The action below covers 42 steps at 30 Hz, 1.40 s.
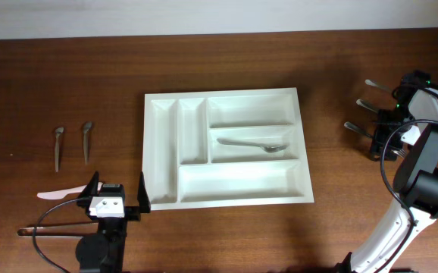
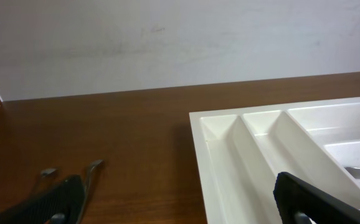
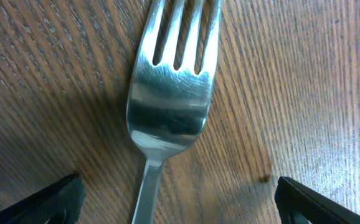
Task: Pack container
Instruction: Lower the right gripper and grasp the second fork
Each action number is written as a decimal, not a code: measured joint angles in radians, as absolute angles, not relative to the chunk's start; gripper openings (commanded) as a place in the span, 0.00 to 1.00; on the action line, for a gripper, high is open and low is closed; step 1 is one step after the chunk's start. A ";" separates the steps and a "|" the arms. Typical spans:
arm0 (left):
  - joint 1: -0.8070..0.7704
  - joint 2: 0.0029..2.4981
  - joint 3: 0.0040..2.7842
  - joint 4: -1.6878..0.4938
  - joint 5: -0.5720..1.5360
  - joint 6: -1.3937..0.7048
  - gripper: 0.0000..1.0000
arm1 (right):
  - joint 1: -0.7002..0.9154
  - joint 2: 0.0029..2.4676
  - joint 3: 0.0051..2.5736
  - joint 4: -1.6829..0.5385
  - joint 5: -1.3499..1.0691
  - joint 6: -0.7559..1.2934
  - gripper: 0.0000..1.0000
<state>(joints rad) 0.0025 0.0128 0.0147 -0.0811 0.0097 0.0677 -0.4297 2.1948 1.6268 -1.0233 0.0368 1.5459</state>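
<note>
The white container [image 1: 226,95], a five-compartment tray, lies at the table's middle; its left corner shows in the left wrist view [image 2: 200,134]. A metal fork [image 1: 254,144] lies in its middle wide compartment. My left gripper [image 1: 117,192] is open and empty, just off the tray's front left corner; its fingers frame the bottom of the left wrist view [image 2: 183,202]. My right gripper [image 1: 376,141] is at the far right, open, low over a metal fork [image 3: 170,93] lying on the wood. Its fingers [image 3: 180,208] straddle the fork's handle without touching it.
Two small spoons [image 1: 58,144] [image 1: 86,140] lie left of the tray and show in the left wrist view [image 2: 93,167]. A white plastic utensil [image 1: 58,195] and a dark utensil [image 1: 52,228] lie by the left arm. More forks [image 1: 367,105] [image 1: 379,86] lie at the right.
</note>
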 measured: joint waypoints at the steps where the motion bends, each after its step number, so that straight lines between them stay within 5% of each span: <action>1: 0.002 0.013 0.015 -0.081 0.010 0.068 0.99 | -0.430 2.195 1.627 -1.023 0.037 1.547 0.99; 7: 0.002 0.013 0.015 -0.081 0.010 0.068 0.99 | -0.430 2.195 1.627 -1.023 0.037 1.547 0.98; 14: 0.002 0.013 0.015 -0.081 0.010 0.068 0.99 | -0.430 2.195 1.627 -1.021 0.041 1.544 0.71; 17: 0.002 0.013 0.015 -0.081 0.010 0.068 0.99 | -0.430 2.195 1.627 -1.020 0.041 1.547 0.51; 30: 0.002 0.013 0.015 -0.081 0.010 0.068 0.99 | -0.423 2.197 1.627 -1.028 0.041 1.544 0.06; 42: 0.002 0.013 0.015 -0.081 0.010 0.068 0.99 | -0.409 2.197 1.672 -1.135 0.041 1.544 0.04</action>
